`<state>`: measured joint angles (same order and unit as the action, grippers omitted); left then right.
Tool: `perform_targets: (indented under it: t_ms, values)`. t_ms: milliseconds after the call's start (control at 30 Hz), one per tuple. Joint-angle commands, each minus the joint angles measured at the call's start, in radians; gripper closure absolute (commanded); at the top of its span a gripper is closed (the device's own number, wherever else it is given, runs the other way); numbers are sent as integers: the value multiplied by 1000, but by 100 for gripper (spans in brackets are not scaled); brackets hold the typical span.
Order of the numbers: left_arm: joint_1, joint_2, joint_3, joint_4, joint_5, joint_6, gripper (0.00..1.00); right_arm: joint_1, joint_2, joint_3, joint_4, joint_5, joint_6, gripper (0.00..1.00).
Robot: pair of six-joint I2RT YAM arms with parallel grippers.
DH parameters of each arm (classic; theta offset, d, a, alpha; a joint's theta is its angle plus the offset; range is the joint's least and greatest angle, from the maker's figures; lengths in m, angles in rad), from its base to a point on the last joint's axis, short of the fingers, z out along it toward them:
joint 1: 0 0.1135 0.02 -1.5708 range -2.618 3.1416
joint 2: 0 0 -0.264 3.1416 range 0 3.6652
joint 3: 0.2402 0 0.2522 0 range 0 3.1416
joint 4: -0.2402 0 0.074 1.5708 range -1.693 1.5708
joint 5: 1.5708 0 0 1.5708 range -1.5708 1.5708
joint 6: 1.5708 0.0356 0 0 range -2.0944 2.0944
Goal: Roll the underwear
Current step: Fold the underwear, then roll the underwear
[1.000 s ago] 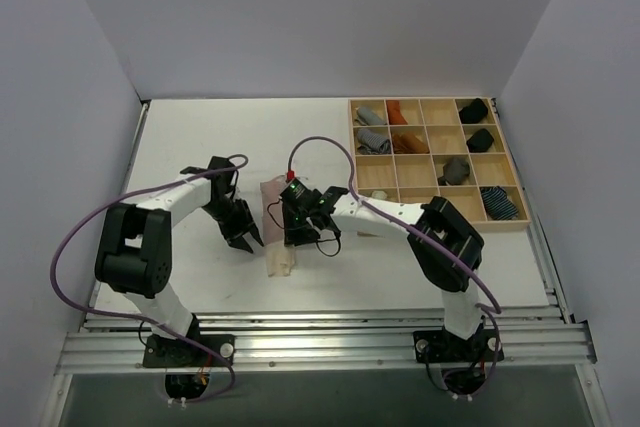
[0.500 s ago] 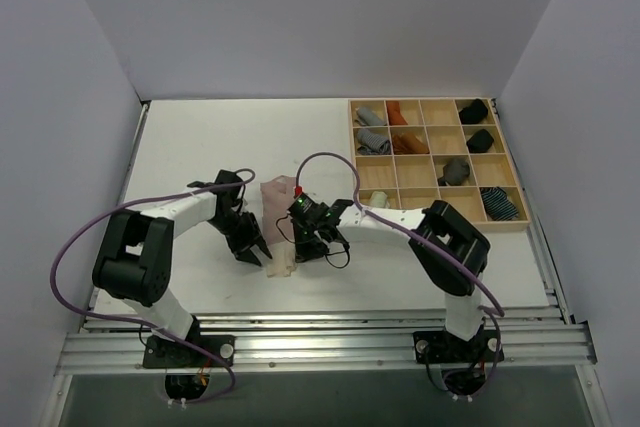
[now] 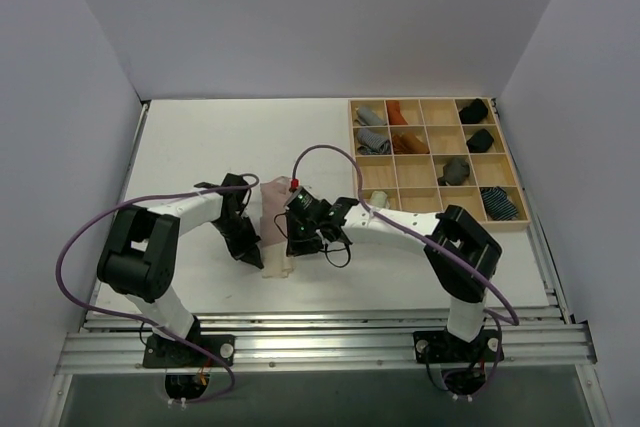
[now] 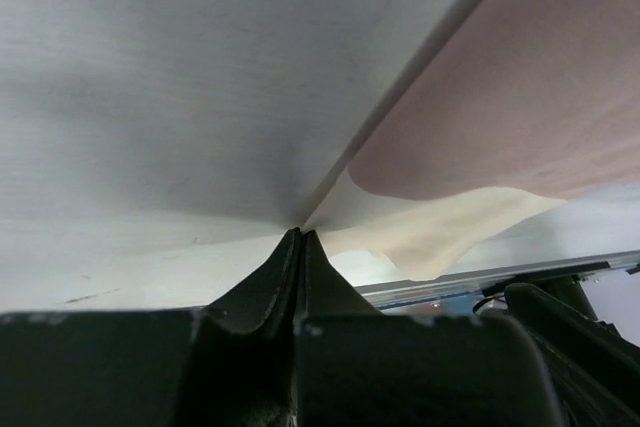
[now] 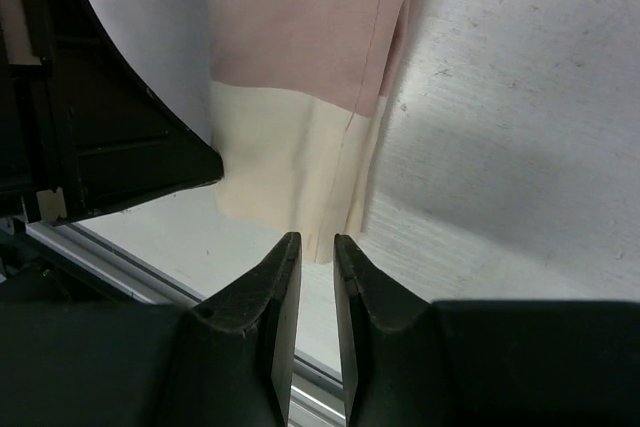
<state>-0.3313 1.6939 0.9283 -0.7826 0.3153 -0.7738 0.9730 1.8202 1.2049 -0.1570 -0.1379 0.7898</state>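
Observation:
The dusty pink underwear [image 3: 272, 215] lies folded into a long strip on the white table, its beige part [image 3: 277, 263] nearest the front edge. My left gripper [image 3: 257, 260] is at the strip's left side. Seen from the left wrist, it [image 4: 300, 233] is shut, with the thin beige edge [image 4: 440, 227] running into its tips. My right gripper [image 3: 288, 250] hovers over the strip's near end. The right wrist view shows it [image 5: 317, 243] slightly open, a narrow gap between the jaws, and the beige hem [image 5: 290, 167] just ahead of the tips. No yellow-green piece is in view.
A wooden compartment tray [image 3: 433, 159] at the back right holds grey, rust, black and blue-striped rolls. An aluminium rail [image 3: 320, 332] runs along the near edge, just past the beige hem. Purple cables loop over both arms. The left gripper's black body [image 5: 100, 147] sits close beside the right one.
My left gripper has moved toward the front along the underwear's left edge and shut. My right gripper has moved toward the beige near end, and its jaws have narrowed.

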Motion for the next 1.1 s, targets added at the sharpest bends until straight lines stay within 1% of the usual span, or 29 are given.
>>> perform_targets:
  t_ms: [0, 133, 167, 200, 267, 333, 433, 533, 567, 600, 667, 800, 967, 1067]
  values:
    - [-2, -40, 24, -76, -65, 8, 98, 21, 30, -4, 23, -8, 20, 84]
    - [-2, -63, 20, -116, -76, 2, 97, 41, 57, -19, 36, -19, 26, 85]
    - [-2, -69, 21, -125, -78, 1, 90, 41, 57, -13, 30, -19, 25, 85]
    - [-2, -76, 23, -132, -81, -2, 86, 41, 56, -4, 18, -12, 20, 85]
    - [-2, -103, 40, -150, -90, -13, 84, 27, 38, 51, -47, 10, -4, 85]
    - [-2, -134, 75, -184, -111, -27, 77, 7, 16, 120, -113, 34, -30, 85]
    - [-6, -187, 106, -188, -136, -51, 71, -43, -5, 183, -159, 47, -49, 85]
    - [-20, -236, 81, -72, -93, -105, 70, -91, 16, 248, -150, 32, -76, 85]
    - [-21, -246, 43, -43, -76, -120, 70, -100, 33, 289, -151, 24, -93, 84]
    - [-28, -255, 18, -8, -37, -137, 70, -109, 48, 309, -156, 18, -103, 84]
    - [-40, -267, -28, 64, -9, -183, 70, -126, 99, 343, -150, 9, -125, 84]
    - [-64, -255, -152, 152, 1, -237, 70, -149, 209, 401, -96, -37, -144, 85]
    - [-86, -201, -258, 264, -15, -307, 70, -168, 324, 470, -96, -31, -143, 85]
    - [-97, -177, -284, 264, -34, -315, 70, -186, 367, 495, -108, -13, -156, 85]
